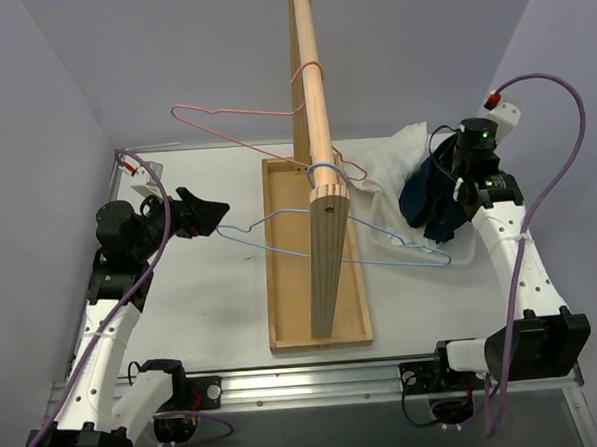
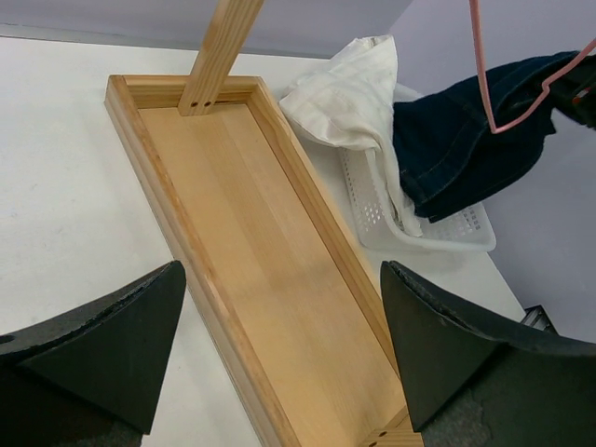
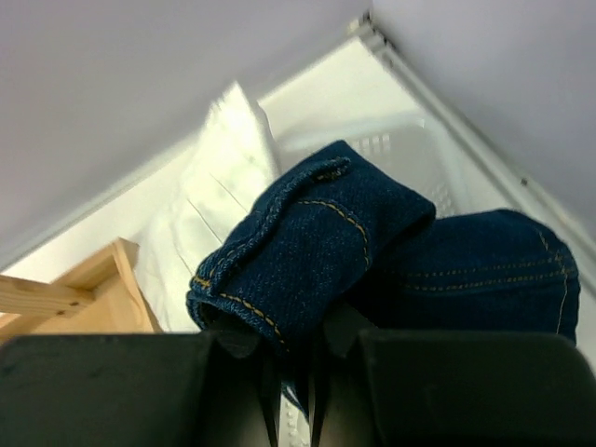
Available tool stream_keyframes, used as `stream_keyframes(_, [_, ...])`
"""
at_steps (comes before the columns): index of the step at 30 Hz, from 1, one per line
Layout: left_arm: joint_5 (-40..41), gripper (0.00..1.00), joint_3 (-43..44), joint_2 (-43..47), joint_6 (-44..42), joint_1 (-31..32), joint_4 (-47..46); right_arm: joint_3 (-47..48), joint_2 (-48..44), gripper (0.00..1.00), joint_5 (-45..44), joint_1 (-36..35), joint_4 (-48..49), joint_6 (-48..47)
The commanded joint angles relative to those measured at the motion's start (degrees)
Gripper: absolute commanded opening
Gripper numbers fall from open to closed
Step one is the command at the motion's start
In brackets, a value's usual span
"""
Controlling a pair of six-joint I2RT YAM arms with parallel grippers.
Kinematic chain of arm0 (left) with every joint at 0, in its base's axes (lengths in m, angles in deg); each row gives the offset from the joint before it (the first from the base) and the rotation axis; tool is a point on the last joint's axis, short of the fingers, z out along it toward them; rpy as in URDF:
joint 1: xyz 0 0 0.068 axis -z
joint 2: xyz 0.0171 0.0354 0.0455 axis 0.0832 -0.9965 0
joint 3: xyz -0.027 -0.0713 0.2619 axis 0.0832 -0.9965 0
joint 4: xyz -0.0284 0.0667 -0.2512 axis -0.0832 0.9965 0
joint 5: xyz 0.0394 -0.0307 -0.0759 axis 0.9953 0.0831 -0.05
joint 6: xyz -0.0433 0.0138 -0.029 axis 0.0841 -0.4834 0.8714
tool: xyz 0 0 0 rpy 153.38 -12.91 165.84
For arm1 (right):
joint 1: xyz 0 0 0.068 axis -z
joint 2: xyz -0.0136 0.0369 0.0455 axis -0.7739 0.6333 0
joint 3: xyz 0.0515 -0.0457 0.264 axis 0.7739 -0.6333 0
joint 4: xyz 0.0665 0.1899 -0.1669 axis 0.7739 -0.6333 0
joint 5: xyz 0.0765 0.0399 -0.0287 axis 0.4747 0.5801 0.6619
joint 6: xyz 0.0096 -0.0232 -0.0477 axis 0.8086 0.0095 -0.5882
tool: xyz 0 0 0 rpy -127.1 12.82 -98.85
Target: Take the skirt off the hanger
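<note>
The dark denim skirt (image 1: 425, 199) is bunched at the far right of the counter (image 1: 213, 308), over a white plastic basket (image 2: 447, 237). It is just beside a crumpled white cloth (image 2: 349, 93) and clear of both hangers. The right claw (image 3: 293, 345) is pinching a folded, stitched edge of the skirt. The blue wire hanger (image 1: 326, 167) hangs bare by its hook from the wooden rod (image 1: 311, 73). A pink wire hanger (image 1: 243, 112) sits farther back on the same rod. The rod's post stands in a shallow wooden tray (image 2: 242, 233). The left claw (image 2: 279, 354) is spread wide and holds nothing, close to the blue hanger's left tip.
</note>
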Motion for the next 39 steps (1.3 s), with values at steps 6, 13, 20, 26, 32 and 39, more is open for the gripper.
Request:
stream_keyframes(6, [0.0, 0.94, -0.5, 0.5, 0.4, 0.5, -2.7, -6.3, 21.2, 0.23, 14.5, 3.9, -1.1, 4.8])
stream_keyframes(13, [0.3, 0.94, 0.4, 0.7, 0.1, 0.7, -2.0, -2.9, 20.6, 0.71, 14.7, 3.8, -3.9, 0.5])
stream_keyframes(20, [0.3, 0.94, -0.2, 0.2, 1.4, 0.8, -3.5, 0.3, 9.4, 0.90, 18.9, 3.9, -4.7, -1.1])
stream_keyframes(26, [0.3, 0.94, 0.5, 0.3, 1.2, 1.0, -3.1, -2.0, 11.0, 1.00, 31.1, 3.5, -0.2, -3.1])
stream_keyframes(32, [0.3, 0.94, 0.0, 0.5, 1.0, 1.0, -2.7, -2.7, 16.4, 0.98, 38.3, 1.4, 4.9, -4.4])
stream_keyframes(39, [0.4, 0.94, -0.6, 0.2, 1.1, 1.2, -3.3, 2.2, 24.5, 0.94, 32.6, -6.1, 3.9, -7.4])
